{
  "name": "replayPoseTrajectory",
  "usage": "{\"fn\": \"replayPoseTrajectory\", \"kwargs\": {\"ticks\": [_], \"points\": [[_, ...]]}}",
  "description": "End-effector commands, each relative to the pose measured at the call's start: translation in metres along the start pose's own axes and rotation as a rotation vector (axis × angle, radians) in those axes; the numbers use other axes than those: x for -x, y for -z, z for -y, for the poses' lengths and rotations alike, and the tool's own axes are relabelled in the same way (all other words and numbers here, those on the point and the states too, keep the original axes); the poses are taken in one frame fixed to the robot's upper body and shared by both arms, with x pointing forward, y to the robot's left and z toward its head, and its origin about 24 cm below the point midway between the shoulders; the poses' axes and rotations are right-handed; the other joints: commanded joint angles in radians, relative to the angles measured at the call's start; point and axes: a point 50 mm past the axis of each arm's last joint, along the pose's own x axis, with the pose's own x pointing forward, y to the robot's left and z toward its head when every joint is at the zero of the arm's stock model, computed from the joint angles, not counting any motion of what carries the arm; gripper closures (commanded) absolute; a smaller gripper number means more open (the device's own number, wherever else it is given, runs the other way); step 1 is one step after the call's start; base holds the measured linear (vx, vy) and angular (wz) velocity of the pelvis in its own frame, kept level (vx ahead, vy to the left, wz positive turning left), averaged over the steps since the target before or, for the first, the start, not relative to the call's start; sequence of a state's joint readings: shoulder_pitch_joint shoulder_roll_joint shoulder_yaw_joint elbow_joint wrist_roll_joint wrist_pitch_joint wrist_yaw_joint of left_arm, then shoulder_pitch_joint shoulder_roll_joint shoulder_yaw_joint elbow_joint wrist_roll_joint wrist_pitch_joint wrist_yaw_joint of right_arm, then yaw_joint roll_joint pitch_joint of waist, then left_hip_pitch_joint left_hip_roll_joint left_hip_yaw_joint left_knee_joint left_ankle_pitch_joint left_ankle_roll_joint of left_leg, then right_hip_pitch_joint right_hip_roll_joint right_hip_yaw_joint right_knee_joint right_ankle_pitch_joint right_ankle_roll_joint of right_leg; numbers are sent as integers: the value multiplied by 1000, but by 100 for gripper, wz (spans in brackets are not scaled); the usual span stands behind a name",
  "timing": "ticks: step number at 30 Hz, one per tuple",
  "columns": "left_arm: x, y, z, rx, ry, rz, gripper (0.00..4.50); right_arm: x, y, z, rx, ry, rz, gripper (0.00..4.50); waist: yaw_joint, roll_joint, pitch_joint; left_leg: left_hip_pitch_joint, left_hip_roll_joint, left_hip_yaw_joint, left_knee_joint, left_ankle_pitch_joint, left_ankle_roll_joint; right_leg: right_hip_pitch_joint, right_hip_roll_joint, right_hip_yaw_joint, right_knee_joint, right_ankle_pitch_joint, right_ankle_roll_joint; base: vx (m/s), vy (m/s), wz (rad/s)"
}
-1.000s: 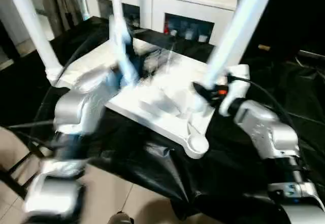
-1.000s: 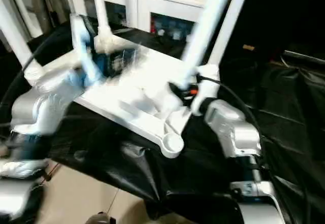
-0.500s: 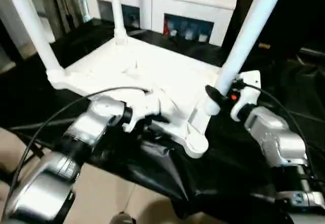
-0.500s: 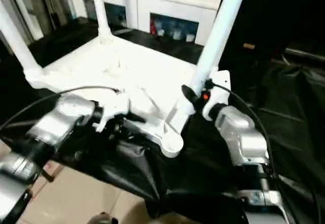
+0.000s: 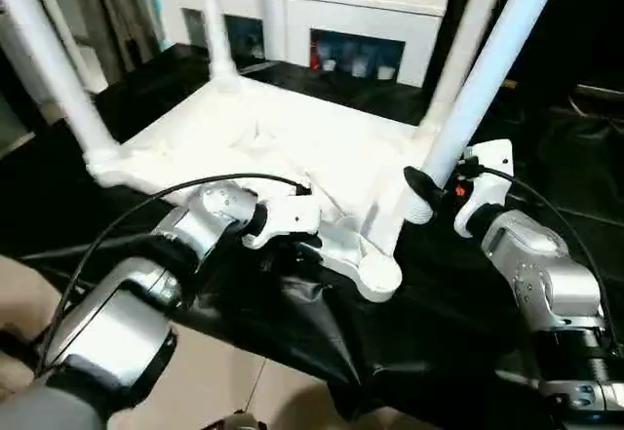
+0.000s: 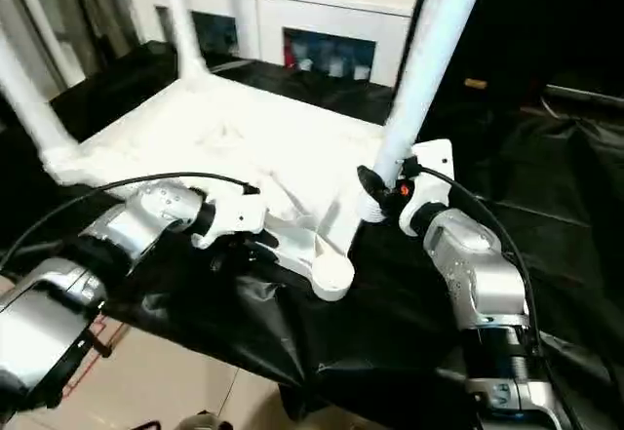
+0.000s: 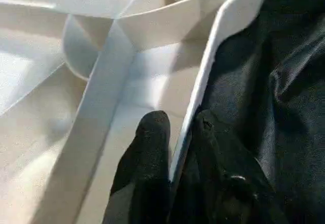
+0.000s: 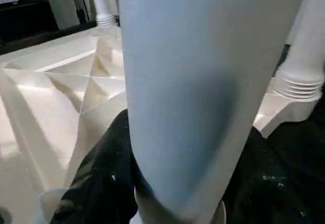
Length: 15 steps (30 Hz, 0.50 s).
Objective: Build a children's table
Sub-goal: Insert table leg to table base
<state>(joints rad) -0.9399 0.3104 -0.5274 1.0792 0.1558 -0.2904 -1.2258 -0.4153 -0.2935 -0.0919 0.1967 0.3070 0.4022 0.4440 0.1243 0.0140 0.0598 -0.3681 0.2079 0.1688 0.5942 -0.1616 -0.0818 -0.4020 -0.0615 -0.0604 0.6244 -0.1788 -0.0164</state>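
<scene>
The white tabletop (image 5: 292, 137) lies upside down on a black sheet, ribs showing. Three white legs stand in its sockets: at the left (image 5: 54, 69), at the back (image 5: 216, 20) and at the back right (image 5: 466, 30). The near corner socket (image 5: 378, 276) is empty. My left gripper (image 5: 292, 243) is at the near edge, its fingers (image 7: 152, 132) closed on the tabletop's rim (image 7: 203, 82), one inside and one outside. My right gripper (image 5: 419, 188) is shut on the lower end of a fourth leg (image 5: 487, 79), held tilted just behind the empty socket.
A white cabinet (image 5: 331, 11) with glass doors stands behind the work. The black sheet (image 5: 312, 332) hangs over the near edge above a tiled floor (image 5: 210, 381). A black cable (image 5: 146, 206) arcs over my left forearm.
My left arm swung down from over the tabletop to its near edge, and its fingers closed on the rim. The right gripper kept its hold on the leg, nearly in place.
</scene>
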Motion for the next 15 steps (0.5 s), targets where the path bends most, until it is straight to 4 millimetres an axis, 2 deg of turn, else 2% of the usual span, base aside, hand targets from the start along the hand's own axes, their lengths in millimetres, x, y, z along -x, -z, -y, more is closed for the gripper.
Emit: {"fn": "replayPoseTrajectory", "kwargs": {"ticks": [1,5,6,7,10,11,12,13,14,15], "points": [[0,13,8,64,92,-69,383,3,-7,4,22,10,15,263,1,-3,-79,8,8,-2,-63,-203,-16,63,-74,44,-81,-197,-177,0,0,0],[6,12,3,234,117,-42,409,1,-10,5,34,7,16,262,-8,-3,-78,8,8,-1,-61,-190,-3,65,-75,43,-77,-161,-214,0,0,0],[6,11,2,257,99,-18,416,1,-11,5,33,6,17,262,-10,-11,-78,6,7,0,-61,-186,2,67,-74,43,-77,-160,-216,0,0,0],[6,11,1,274,81,-10,421,1,-11,5,31,5,17,262,-11,-7,-77,5,7,-1,-61,-181,7,68,-76,42,-78,-164,-220,0,0,0],[3,16,-4,401,-67,27,426,-1,-12,4,23,-3,18,262,-15,-6,-77,7,6,1,-58,-187,17,67,-73,40,-79,-165,-230,0,0,0],[3,18,-4,429,-93,34,428,-2,-12,3,23,-5,17,262,-16,-20,-76,4,5,1,-59,-190,21,70,-73,39,-82,-183,-224,0,0,0],[2,22,-2,482,-118,49,431,-3,-11,2,19,-10,14,262,-17,-25,-76,2,4,1,-59,-184,22,73,-73,38,-79,-188,-221,0,0,0],[2,24,-1,500,-123,54,434,-4,-10,1,17,-14,12,263,-21,-17,-75,-2,3,-1,-60,-173,26,72,-76,36,-85,-228,-203,0,0,0],[1,26,2,508,-131,67,434,-6,-10,0,16,-20,10,263,-24,-35,-74,-6,1,0,-60,-167,31,74,-75,34,-88,-242,-192,0,0,0],[1,27,3,508,-136,72,437,-6,-9,-1,15,-22,9,263,-22,-30,-74,-6,2,-2,-60,-160,30,76,-78,33,-84,-254,-186,0,0,0]]}}
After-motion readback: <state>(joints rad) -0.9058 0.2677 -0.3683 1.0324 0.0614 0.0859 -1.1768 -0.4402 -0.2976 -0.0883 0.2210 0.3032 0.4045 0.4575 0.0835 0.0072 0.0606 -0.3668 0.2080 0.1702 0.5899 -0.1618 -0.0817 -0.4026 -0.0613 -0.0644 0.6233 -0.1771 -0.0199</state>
